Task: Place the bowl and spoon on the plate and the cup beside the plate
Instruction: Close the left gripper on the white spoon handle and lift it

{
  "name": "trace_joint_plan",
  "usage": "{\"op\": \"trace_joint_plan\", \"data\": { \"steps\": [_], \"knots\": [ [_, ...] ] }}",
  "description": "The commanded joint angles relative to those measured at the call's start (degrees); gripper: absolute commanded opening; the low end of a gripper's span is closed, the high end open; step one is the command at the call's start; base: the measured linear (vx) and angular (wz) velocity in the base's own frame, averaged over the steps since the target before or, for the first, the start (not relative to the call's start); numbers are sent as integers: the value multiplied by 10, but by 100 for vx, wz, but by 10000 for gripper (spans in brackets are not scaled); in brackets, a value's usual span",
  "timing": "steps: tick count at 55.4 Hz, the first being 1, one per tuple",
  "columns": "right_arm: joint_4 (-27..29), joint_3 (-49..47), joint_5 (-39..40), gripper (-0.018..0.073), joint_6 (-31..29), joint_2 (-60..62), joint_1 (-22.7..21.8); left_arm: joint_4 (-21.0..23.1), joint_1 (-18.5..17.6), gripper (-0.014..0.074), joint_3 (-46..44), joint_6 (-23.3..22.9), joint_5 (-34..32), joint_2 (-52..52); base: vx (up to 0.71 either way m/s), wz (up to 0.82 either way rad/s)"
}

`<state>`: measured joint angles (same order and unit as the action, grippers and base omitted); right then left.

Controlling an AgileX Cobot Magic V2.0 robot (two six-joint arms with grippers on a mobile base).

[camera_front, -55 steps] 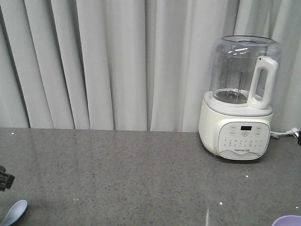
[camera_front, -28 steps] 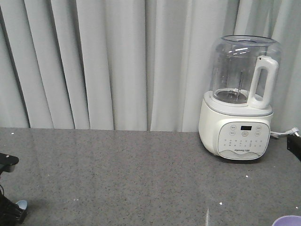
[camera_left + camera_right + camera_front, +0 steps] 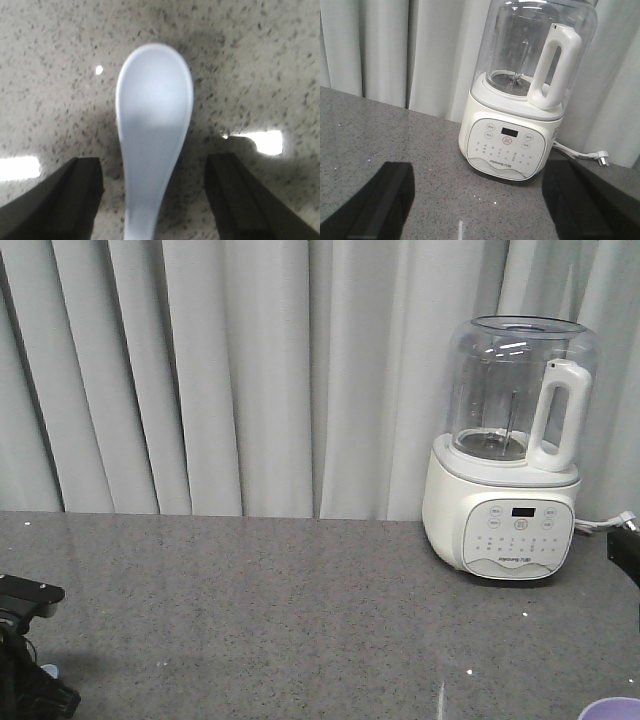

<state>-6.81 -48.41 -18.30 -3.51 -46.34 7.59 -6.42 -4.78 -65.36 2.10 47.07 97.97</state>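
The pale blue-white spoon [image 3: 155,115] lies flat on the speckled grey counter, scoop away from the camera. Its handle runs down between the two dark fingers of my left gripper [image 3: 154,167], which stands open, with a gap to the handle on each side. In the front view the left gripper [image 3: 28,680] is low at the bottom left and hides all but a sliver of the spoon [image 3: 48,671]. A slice of the lavender bowl [image 3: 612,708] shows at the bottom right edge. My right gripper [image 3: 480,187] hangs open and empty above the counter. The plate and cup are out of view.
A white blender [image 3: 510,455] with a clear jug stands at the back right against the grey curtain; in the right wrist view the blender [image 3: 515,135] is just ahead, its cord [image 3: 580,154] trailing right. A dark part of the right arm [image 3: 627,552] pokes in at the right edge.
My left gripper has come down over the spoon, now straddling its handle and covering it in the front view. The right arm has barely moved at the right edge.
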Motion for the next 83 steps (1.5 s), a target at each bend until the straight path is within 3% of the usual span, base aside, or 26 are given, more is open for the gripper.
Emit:
{"op": "trace_joint_plan", "data": {
  "steps": [1, 11, 24, 39, 46, 54, 59, 71, 83],
  "knots": [
    [-9, -20, 45, 571, -8, 2, 1, 36, -1, 547, -3, 20, -4, 12, 0, 0],
    [-9, -20, 48, 571, -8, 2, 1, 85, -1, 415, -3, 54, 6, 25, 0, 0],
    [-9, -20, 50, 571, -8, 2, 1, 89, -1, -10, -3, 54, 16, 25, 0, 0],
    [-9, -20, 49, 571, -8, 4, 1, 121, -1, -8, -5, 55, -3, -17, 0, 0],
    [-9, -26, 35, 571, -8, 4, 0, 176, -2, -6, -21, 93, 0, -64, 0, 0],
    [-9, -66, -69, 571, 17, 4, -1, 266, -6, -5, -42, 153, 1, -134, 0, 0],
    [-30, -98, -154, 571, 57, 4, -10, 296, -17, -3, -45, 175, -8, -181, 0, 0],
    [-119, -113, -282, 565, 187, 9, -61, 304, -45, 0, -45, 176, -21, -253, 0, 0],
    [-171, -82, -343, 515, 217, -27, -87, 304, -64, 0, -45, 176, -19, -275, 0, 0]
  ]
}}
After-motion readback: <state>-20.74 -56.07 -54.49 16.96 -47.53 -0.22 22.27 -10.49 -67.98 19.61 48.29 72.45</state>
